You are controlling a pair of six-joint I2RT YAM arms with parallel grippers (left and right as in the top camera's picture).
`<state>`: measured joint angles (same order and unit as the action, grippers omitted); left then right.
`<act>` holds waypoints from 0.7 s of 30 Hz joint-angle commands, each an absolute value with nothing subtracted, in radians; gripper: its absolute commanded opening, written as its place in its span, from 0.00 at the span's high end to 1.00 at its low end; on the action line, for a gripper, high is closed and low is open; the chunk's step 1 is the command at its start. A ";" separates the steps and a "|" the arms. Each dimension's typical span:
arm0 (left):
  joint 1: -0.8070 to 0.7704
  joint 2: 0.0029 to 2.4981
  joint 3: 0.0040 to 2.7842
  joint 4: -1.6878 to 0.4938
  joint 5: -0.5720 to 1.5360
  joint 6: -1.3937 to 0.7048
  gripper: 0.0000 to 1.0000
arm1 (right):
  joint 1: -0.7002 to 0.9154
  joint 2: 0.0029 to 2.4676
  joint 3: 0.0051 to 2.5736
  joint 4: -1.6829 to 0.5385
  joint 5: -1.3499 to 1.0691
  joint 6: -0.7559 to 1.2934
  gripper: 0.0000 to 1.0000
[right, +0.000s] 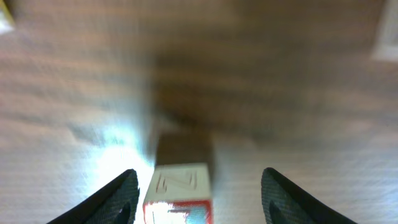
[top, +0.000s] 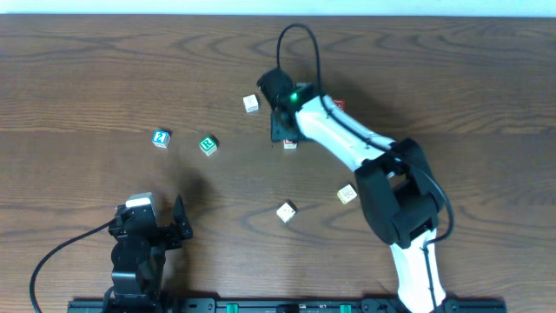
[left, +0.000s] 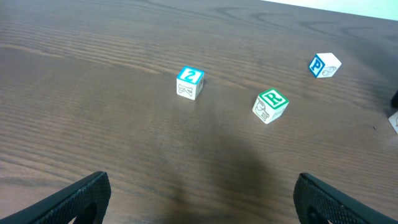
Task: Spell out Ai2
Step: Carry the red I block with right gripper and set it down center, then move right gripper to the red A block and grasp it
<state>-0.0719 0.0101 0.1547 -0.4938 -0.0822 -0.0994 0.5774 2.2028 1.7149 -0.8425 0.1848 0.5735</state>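
A white, red-edged block (right: 178, 186), its top letter blurred, is framed between the spread fingers of the right gripper (right: 199, 186); the left gripper (left: 202, 190) is held open.

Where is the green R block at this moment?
Overhead, the green R block lies left of centre, just right of the blue 2 block.

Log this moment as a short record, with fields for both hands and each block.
left hand: open, holding nothing
right hand: open, astride the red-edged block, a gap on each side
red-edged block: on the table, letter too blurred to read
blue block: top shows 2
green block: top shows R, right of the blue block
white block: blue P, farthest back
pale block: near the right arm, unreadable
yellowish block: beside it, unreadable
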 commanded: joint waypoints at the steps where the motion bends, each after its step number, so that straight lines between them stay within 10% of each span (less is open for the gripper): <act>1: -0.066 0.004 0.138 -0.496 -0.085 -0.085 0.05 | 0.527 2.065 1.813 -0.854 0.227 0.451 0.31; 21: -0.066 0.004 0.138 -0.496 -0.085 -0.085 0.04 | 0.218 1.614 1.278 -0.900 0.233 0.252 0.27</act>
<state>-0.0719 0.0101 0.1547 -0.4934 -0.0822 -0.0998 0.2276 1.6543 1.3727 -0.9356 0.2283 0.3122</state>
